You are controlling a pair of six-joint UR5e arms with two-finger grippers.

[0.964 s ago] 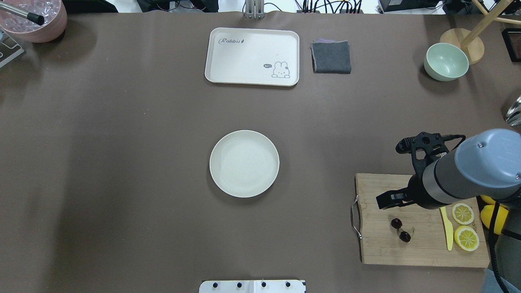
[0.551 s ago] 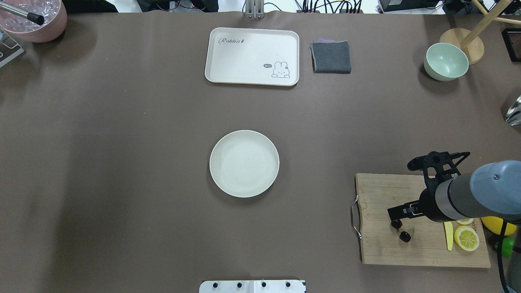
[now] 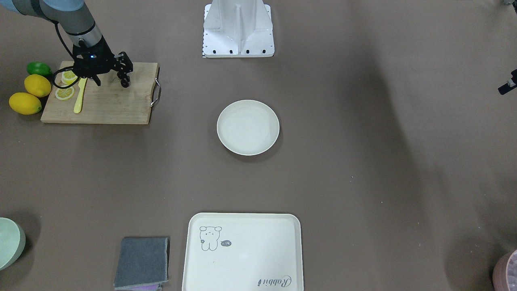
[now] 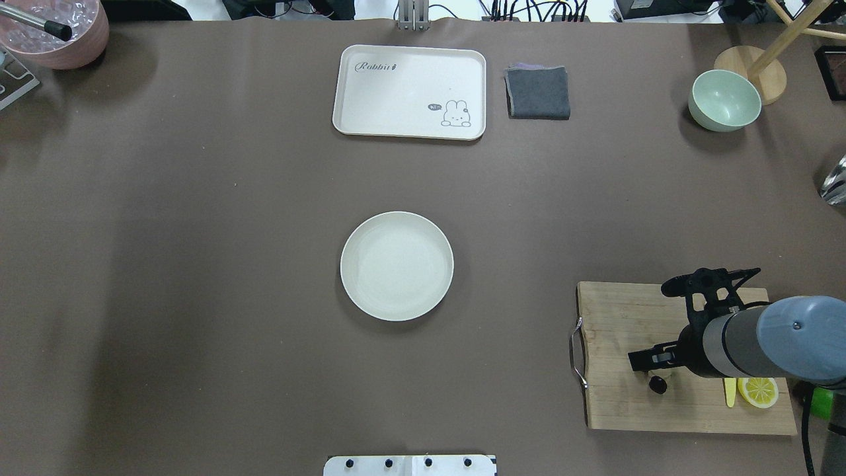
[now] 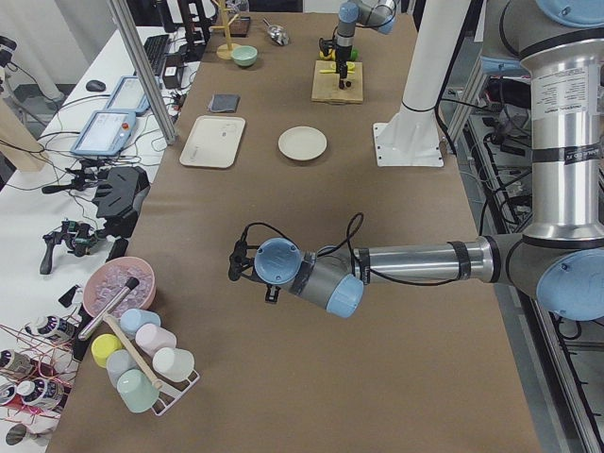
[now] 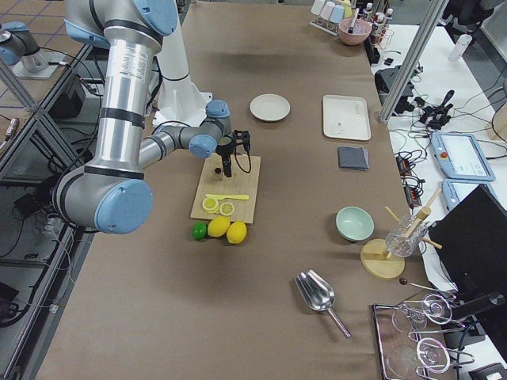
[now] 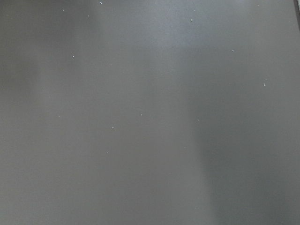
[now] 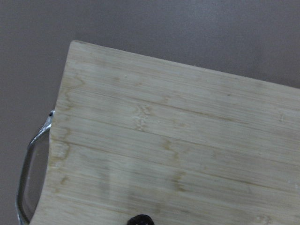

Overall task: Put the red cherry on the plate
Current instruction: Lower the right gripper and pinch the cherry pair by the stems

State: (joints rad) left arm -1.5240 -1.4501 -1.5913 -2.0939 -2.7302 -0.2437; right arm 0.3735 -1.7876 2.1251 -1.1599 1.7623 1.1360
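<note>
The red cherry (image 4: pixel 657 384) lies on the wooden cutting board (image 4: pixel 615 311) at the table's right. One dark fruit shows there; the other is hidden under the arm. In the right wrist view the cherry (image 8: pixel 140 219) sits at the bottom edge, and no fingers show. My right gripper (image 4: pixel 654 362) points down just above the cherry, and in the front-facing view the right gripper (image 3: pixel 112 82) stands open. The cream-white plate (image 4: pixel 396 266) sits bare at the table's middle, far to the left of the board. My left gripper (image 5: pixel 234 262) hovers over bare table; it is open.
On the board lie two lemon slices (image 4: pixel 758 391) and a yellow knife (image 3: pixel 79 97). Two lemons (image 3: pixel 25 102) and a lime (image 3: pixel 39 68) sit beside the board. At the far edge are a rabbit tray (image 4: pixel 410 91), a grey cloth (image 4: pixel 538 92) and a green bowl (image 4: pixel 724 100).
My right arm has moved toward the robot's side and come down over the cherries. It now covers one cherry and one lemon slice.
</note>
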